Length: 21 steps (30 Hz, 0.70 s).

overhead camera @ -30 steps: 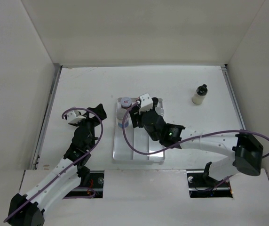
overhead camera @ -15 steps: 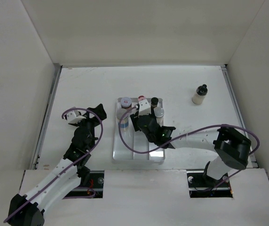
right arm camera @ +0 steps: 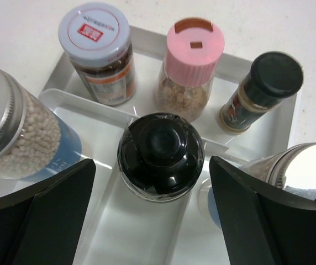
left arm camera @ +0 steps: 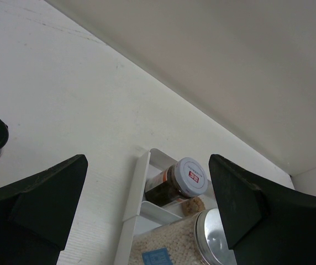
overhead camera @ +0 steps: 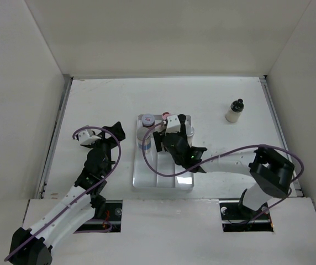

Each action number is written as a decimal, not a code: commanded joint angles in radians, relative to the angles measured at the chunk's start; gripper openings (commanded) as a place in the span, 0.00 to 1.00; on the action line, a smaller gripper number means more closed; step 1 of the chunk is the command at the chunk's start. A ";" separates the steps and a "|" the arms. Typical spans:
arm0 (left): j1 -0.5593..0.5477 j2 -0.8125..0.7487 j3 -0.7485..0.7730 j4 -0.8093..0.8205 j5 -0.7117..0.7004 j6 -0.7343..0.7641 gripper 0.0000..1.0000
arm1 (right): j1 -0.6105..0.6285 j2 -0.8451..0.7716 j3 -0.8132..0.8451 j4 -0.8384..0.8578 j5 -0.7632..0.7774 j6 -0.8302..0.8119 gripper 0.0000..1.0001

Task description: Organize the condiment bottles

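1. Right gripper point(right arm camera: 152, 165): jaws wide, straddling black-cap bottle point(right arm camera: 161, 154), frame centre, standing in tray point(right arm camera: 147, 243).
2. Top of frame, tray's far row: white-cap jar point(right arm camera: 94, 33), pink-cap bottle point(right arm camera: 194, 47), small black-cap bottle point(right arm camera: 273, 74).
3. Left gripper point(left arm camera: 147, 163): wide, empty.
4. Top view, upper right: 1 lone bottle point(overhead camera: 235, 111) on table point(overhead camera: 103, 105), well apart from tray.

Packed along the upper frame of the right wrist view: white-capped brown jar point(right arm camera: 94, 33), pink-capped bottle point(right arm camera: 194, 47), slim black-capped bottle point(right arm camera: 274, 74). Black-domed bottle point(right arm camera: 161, 154) dead centre, silver-lidded jars point(right arm camera: 0, 105) flanking. Open only across clear divided tray point(right arm camera: 147, 234) floor, bottom centre.
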<state>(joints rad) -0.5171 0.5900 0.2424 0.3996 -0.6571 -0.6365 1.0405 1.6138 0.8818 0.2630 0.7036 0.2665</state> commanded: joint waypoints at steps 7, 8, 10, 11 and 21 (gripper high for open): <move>-0.002 0.005 0.000 0.031 0.008 -0.006 0.93 | 0.022 -0.319 0.009 -0.021 0.019 0.004 0.93; -0.001 0.007 0.001 0.031 0.011 -0.008 0.93 | 0.022 -0.356 0.008 -0.022 0.013 0.004 0.92; -0.005 0.005 0.003 0.031 0.010 -0.008 0.93 | 0.014 -0.428 0.002 -0.027 -0.001 0.000 0.91; -0.007 0.004 0.001 0.033 0.007 -0.008 0.93 | -0.012 -0.458 -0.003 -0.031 -0.007 -0.003 0.90; -0.005 -0.007 0.001 0.027 0.010 -0.008 0.93 | -0.629 -0.462 -0.015 -0.146 0.057 0.033 1.00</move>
<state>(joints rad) -0.5201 0.5961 0.2424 0.3996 -0.6567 -0.6365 0.5339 1.1133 0.8673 0.1856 0.7101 0.2771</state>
